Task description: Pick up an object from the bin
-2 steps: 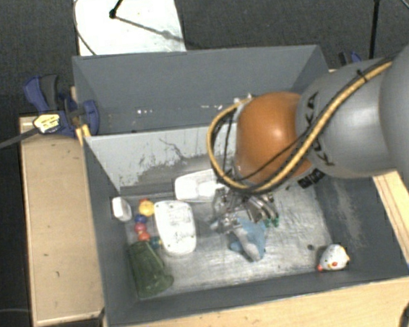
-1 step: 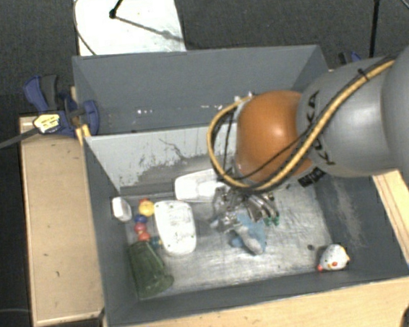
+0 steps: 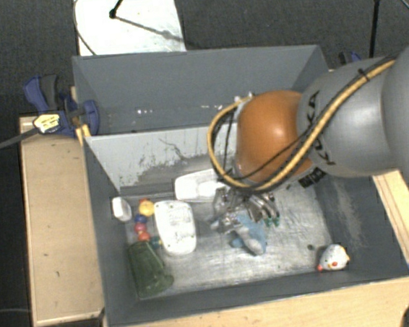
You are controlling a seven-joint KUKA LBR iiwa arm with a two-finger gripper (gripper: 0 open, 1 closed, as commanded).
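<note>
On my screen the jaws are down low over the middle of the grey bin [image 3: 182, 89], under the arm's orange wrist cover [image 3: 270, 134] and its looped black-and-yellow cables [image 3: 216, 147]. The metalwork there is a tangle from this angle, and I cannot tell whether the jaws are spread or pressed together, nor whether they pinch anything.

Right below the jaws, and poking out on their near side, lies a pale blue piece [image 3: 250, 240], irregular and crumpled-looking, flat on the bin floor. It is the thing closest to them. I can't make out whether metal touches it.

Just beyond the jaws and a little to the view's left, a white rounded object [image 3: 195, 188] lies near the foot of the back slope. Further to the view's left of the jaws sits a white oblong container [image 3: 175, 227], lying on its side. Past it, well apart from the jaws, small things cluster by the left wall: a yellow ball [image 3: 146, 208], a small white cap [image 3: 120, 208], a few red bits [image 3: 142, 232], and a dark green cup-like object [image 3: 149, 269] tipped toward the near corner.

On the other side, well clear of the jaws and toward the near right corner, a small white and orange toy [image 3: 333, 257] sits alone.
</note>
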